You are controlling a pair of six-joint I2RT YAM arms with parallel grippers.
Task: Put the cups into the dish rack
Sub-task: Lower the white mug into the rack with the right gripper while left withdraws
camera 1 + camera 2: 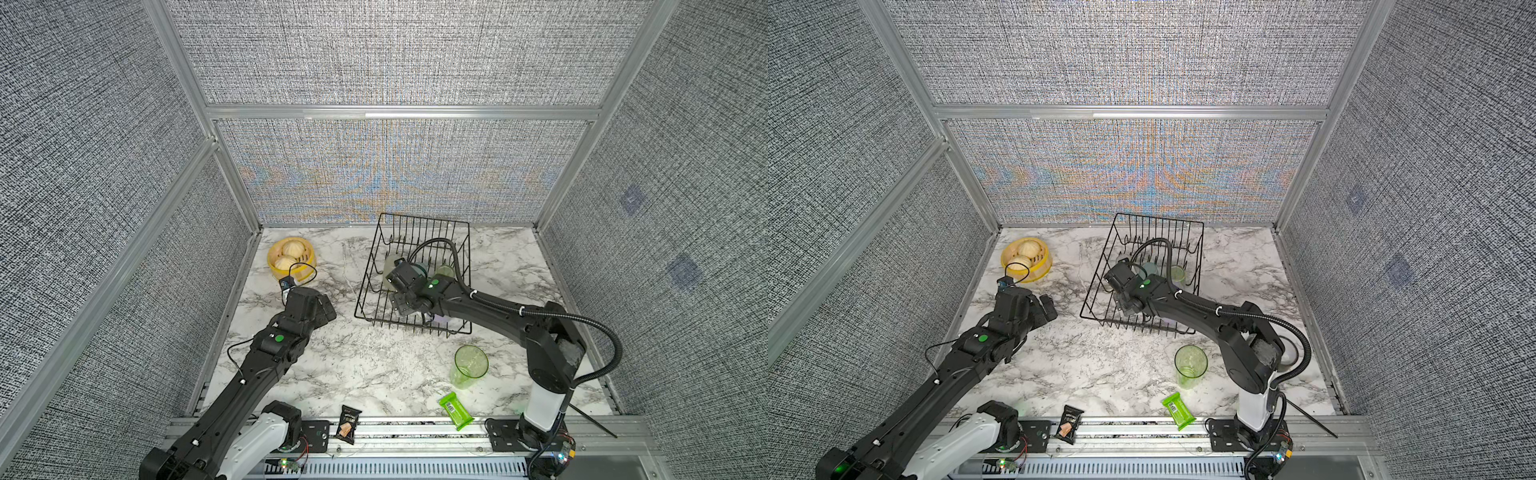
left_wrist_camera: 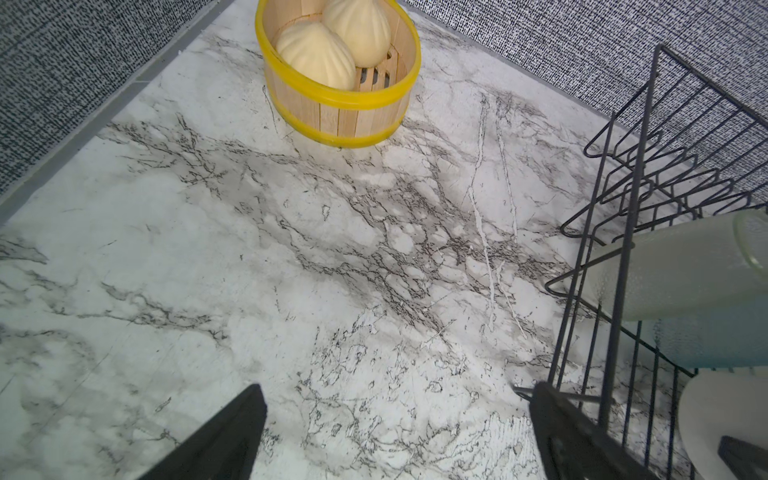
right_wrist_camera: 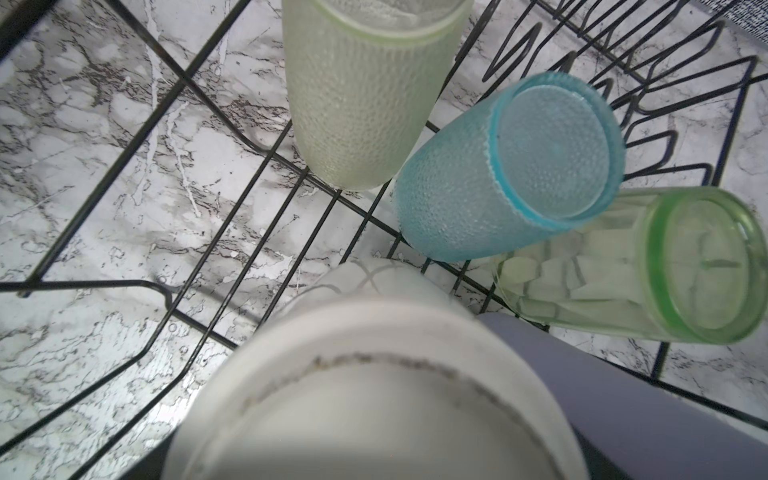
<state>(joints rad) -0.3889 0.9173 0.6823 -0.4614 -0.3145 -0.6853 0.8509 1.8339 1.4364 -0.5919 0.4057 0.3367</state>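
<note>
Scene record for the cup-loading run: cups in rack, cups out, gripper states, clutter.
cups in dish rack: frosted yellow-green cup, teal cup, clear green tumbler, lavender cup, white mug
cups outside: second green tumbler, upright on table, in front of rack
left gripper: open, empty, above table
right gripper: inside rack at white mug; grip unclear
clutter: steamer basket, black snack packet, green snack packet

The dish rack (image 1: 419,232) is wire; the teal cup (image 3: 498,174), pebbled plastic.
</note>
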